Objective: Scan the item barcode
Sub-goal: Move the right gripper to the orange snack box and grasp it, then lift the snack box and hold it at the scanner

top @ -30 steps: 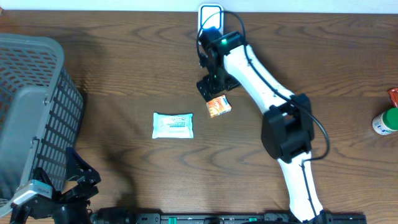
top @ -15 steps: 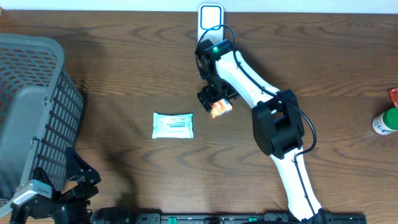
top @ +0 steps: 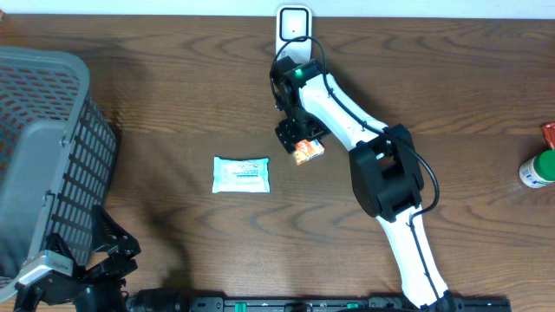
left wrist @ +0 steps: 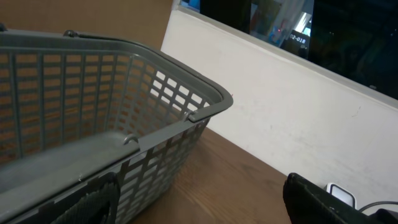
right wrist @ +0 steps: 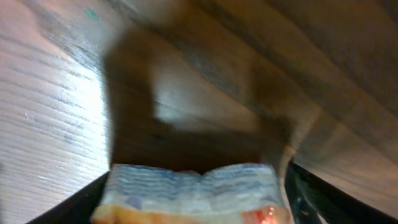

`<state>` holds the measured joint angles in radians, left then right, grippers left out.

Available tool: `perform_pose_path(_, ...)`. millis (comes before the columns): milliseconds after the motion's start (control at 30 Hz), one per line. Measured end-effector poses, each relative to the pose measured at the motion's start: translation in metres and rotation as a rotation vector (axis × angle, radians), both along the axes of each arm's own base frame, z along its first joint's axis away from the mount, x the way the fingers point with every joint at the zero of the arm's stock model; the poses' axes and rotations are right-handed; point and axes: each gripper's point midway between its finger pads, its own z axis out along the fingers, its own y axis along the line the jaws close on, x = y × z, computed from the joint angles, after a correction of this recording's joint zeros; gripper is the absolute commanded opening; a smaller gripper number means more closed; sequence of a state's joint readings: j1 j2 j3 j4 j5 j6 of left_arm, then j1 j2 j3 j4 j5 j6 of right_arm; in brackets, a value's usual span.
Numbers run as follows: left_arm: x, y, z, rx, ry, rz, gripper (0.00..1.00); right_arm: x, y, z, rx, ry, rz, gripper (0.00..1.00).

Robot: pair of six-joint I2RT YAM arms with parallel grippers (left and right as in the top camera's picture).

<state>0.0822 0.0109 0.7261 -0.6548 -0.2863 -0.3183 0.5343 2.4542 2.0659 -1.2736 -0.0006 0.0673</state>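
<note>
Left gripper [left wrist: 199, 190] sits at the near-left corner of the worktop [top: 451, 78]. Its jaws are wide apart with nothing between them. In the left wrist view its dark fingers [left wrist: 93, 205] show low in the frame, one on each side.

Grey mesh basket [top: 78, 147] is just beyond it, against the left edge. It stands upright, and its slotted side wall faces right. From the left wrist its rim [left wrist: 186, 112] runs across, with a pale wall behind.

White-and-teal packet [top: 241, 174] lies flat left of the worktop's middle, alone, well apart from the basket and from both grippers.

Right arm [top: 408, 234], white links with black joints, comes up from the near edge right of centre and bends left.

Orange packet [top: 307, 151], the task item, lies near the worktop's middle, a little toward the far edge, just right of and beyond the white-and-teal packet. Right gripper [top: 293, 137] is down over it. In the right wrist view the packet [right wrist: 193, 186] fills the gap, with one dark finger [right wrist: 311, 193] at each end. The jaws stand either side of it, and I cannot tell whether they are pressing on it or just flanking it. Wrist frame is blurred and no barcode is readable.

Green-capped white bottle [top: 537, 169] is at the right edge, with a red thing [top: 548, 133] just beyond it, cut off by the frame.

Small white device [top: 294, 23] with a dark rim sits at the far edge, centre, and a black cable runs over it to the arm.
</note>
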Motion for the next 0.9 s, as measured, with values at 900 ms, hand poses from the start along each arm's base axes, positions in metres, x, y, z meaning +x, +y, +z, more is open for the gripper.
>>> perform_pose_path(900,0.0,0.0,0.0,0.0,0.0,0.0,0.84,-0.048,0.008,0.052,0.144,0.295,-0.15,0.59)
